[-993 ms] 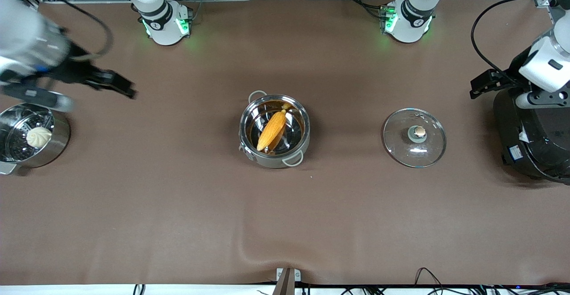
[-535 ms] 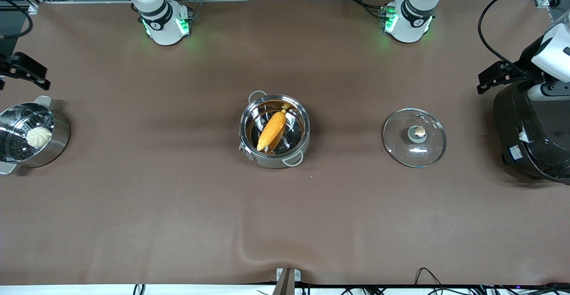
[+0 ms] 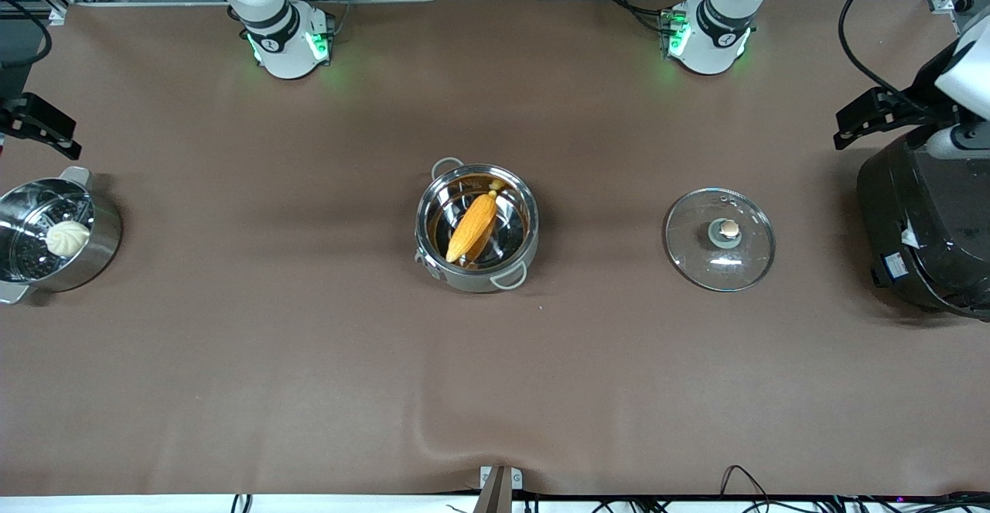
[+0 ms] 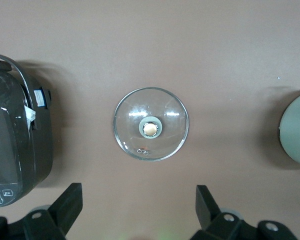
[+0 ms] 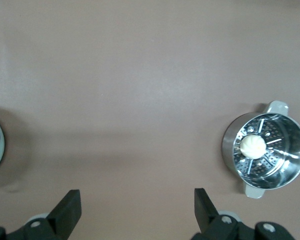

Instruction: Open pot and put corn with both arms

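Corn (image 3: 472, 227) in pot (image 3: 476, 226), well apart from both open jaws

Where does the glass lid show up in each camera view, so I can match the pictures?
Front view: the glass lid lies flat on the table between the pot and the black rice cooker.
Left wrist view: the lid sits mid-picture, beside the rice cooker.
Right wrist view: not in it.
Shared landmark: the rice cooker.
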Available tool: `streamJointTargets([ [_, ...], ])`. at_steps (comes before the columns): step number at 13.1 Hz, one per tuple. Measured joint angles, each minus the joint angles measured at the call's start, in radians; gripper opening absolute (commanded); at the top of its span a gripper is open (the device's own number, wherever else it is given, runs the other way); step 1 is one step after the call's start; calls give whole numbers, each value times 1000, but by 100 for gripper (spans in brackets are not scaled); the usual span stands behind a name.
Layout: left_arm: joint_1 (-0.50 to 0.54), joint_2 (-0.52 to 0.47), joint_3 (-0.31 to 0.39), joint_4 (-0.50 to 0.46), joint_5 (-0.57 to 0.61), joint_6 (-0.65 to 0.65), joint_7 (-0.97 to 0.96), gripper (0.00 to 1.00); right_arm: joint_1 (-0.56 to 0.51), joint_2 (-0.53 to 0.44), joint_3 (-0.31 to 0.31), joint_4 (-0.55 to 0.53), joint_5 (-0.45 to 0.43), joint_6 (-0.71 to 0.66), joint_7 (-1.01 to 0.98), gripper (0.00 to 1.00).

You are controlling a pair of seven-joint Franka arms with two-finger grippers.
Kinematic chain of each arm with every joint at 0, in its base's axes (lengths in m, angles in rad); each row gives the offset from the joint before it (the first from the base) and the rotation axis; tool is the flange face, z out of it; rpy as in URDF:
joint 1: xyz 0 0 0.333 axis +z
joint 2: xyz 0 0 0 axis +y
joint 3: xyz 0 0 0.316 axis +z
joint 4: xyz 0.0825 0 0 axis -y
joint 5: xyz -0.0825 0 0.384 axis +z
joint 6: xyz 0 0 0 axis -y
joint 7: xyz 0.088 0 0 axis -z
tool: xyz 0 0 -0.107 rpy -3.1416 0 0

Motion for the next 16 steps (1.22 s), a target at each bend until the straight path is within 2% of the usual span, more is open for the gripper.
streamJointTargets([
  [4,1,18,7,5,0,-27,18,100,-1,-4,-7,-21,48,1,22,100],
  [10,-4,15,7,4,0,-40,19,100,-2,-18,-8,-23,52,-86,85,100],
  [16,-4,12,9,1,0,-42,19,100,-2,-18,-8,-23,54,-117,112,100],
])
